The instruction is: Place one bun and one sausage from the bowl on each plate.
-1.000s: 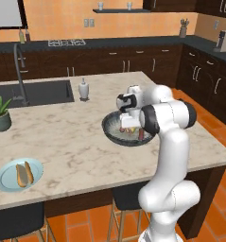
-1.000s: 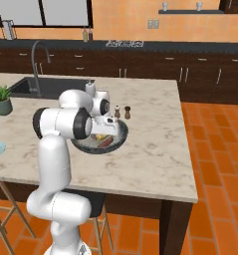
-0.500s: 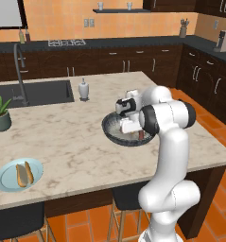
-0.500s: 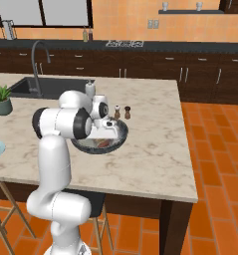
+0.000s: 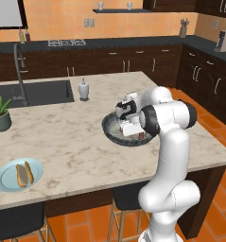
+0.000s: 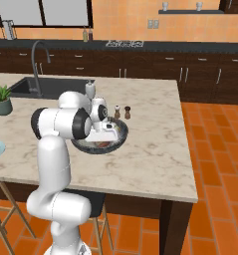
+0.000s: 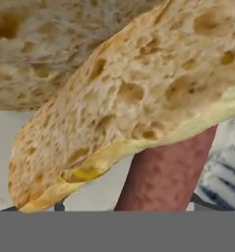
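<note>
One golden-tan bun already lies on the pale blue plate [image 5: 3, 177] at the counter's eight o'clock, while the gripper [image 5: 128, 126] dips into the dark grey bowl [image 5: 109, 131] over the second bun [image 7: 138, 98] and a sausage [image 7: 163, 172], jaws' state impossible to tell.

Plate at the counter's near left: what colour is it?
Pale light blue plate, clearest in the left base view.

Even, bright rendered lighting; soft shadows on the surface [image 5: 76, 137]. Base views are coarse; hand view is close and blurred.

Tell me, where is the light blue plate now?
In the left base view, the light blue plate lies at the counter's near left corner, with a bun on it, far left of the dark bowl.
</note>
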Tool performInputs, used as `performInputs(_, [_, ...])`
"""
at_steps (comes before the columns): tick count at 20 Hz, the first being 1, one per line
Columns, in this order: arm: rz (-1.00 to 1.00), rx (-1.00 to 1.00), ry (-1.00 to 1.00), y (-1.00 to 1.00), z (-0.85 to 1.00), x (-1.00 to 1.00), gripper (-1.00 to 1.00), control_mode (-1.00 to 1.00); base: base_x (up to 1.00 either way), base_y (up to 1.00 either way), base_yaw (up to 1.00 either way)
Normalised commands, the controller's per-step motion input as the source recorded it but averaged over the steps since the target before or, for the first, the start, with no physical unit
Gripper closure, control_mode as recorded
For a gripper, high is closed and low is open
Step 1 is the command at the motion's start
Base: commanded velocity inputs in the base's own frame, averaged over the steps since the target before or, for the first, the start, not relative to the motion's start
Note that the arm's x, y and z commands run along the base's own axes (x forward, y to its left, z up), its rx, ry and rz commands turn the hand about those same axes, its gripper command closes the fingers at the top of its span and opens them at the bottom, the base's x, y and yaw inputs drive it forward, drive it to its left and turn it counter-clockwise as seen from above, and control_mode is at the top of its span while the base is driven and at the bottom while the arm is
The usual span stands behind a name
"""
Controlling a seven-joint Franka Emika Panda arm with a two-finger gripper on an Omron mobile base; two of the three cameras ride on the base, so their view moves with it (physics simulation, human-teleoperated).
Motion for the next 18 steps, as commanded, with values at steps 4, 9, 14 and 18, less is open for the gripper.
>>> performInputs(4, [0.00,0.00,-0.08,0.00,0.06,0.00,1.00,-1.00,0.00,0.00,0.00])
performInputs(9, [0.00,-0.02,-0.07,0.04,0.55,0.00,1.00,-1.00,0.00,0.00,0.00])
performInputs(14, [-0.01,0.06,-0.12,0.10,1.00,-0.68,1.00,-1.00,0.00,0.00,0.00])
performInputs(18, [0.00,0.25,-0.17,0.14,1.00,-1.00,1.00,-1.00,0.00,0.00,0.00])
